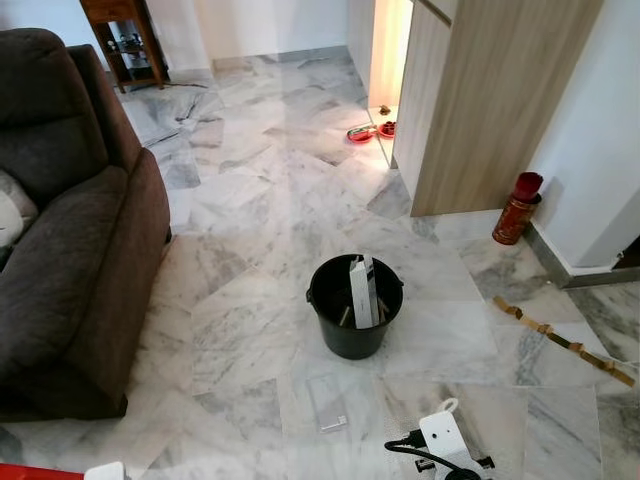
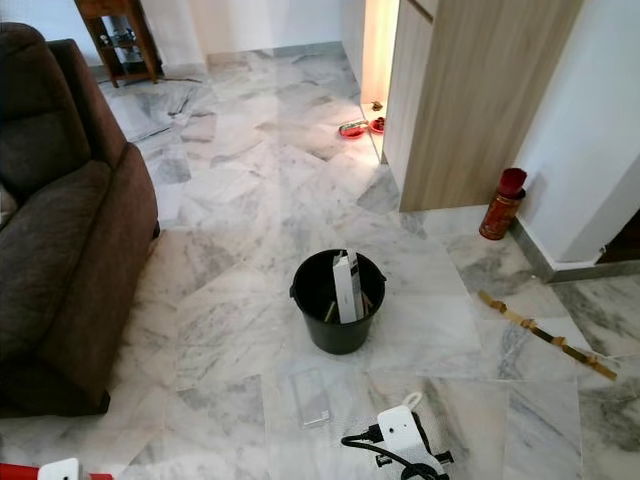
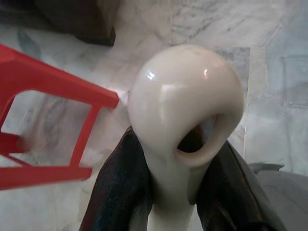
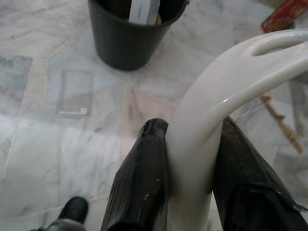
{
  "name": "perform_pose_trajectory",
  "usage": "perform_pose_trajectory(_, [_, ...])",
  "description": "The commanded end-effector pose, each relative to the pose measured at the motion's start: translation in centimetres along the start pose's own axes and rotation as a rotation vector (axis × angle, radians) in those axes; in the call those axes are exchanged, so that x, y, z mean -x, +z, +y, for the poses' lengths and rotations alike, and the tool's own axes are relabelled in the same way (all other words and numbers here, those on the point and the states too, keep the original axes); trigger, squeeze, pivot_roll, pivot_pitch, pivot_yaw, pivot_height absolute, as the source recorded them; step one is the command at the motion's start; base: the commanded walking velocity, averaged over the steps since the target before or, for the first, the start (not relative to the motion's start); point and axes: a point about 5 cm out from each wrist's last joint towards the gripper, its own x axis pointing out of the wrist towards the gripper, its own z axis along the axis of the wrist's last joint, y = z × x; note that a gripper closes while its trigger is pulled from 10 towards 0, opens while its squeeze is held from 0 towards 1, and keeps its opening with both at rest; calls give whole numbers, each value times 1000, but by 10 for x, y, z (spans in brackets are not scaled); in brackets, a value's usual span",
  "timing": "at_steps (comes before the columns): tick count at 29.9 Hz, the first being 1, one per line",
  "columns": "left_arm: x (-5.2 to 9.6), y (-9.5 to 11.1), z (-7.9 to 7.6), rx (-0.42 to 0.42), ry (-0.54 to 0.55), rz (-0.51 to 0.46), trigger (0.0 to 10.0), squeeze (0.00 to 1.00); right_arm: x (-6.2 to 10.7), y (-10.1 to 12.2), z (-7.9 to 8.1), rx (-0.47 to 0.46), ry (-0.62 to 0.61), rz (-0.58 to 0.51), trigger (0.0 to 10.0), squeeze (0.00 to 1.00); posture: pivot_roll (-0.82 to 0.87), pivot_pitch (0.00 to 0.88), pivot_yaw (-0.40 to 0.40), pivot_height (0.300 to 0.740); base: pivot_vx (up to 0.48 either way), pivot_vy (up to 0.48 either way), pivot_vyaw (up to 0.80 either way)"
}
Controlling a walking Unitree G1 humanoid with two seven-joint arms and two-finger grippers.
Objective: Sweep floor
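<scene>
My left gripper (image 3: 175, 144) is shut on a glossy white handle (image 3: 183, 91) with a rounded top and a hole through it. A red plastic frame (image 3: 57, 91) stands beside that handle, low over the marble floor (image 1: 250, 200). The right gripper (image 4: 192, 125) is shut on a second white handle (image 4: 226, 82) that ends in a loop. A clear plastic sheet (image 1: 328, 402) lies flat on the floor just in front of a black bucket (image 1: 354, 305). A long wooden strip (image 1: 560, 340) lies on the floor to the right.
The bucket holds a white card and sticks. A brown sofa (image 1: 70, 230) fills the left side. A wood-panelled wall (image 1: 490, 100) and a red cylinder (image 1: 517, 208) stand at the right. Pet bowls (image 1: 368, 132) and a wooden cabinet (image 1: 125, 40) are far back.
</scene>
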Motion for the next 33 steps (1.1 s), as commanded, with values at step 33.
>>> perform_pose_trajectory(33, [18, 176, -10, -150, -113, -705, 10000, 0, -35, 190, -90, -130, -293, -647, 10000, 0, -21, 78, 38, 740, 0, 0, 0])
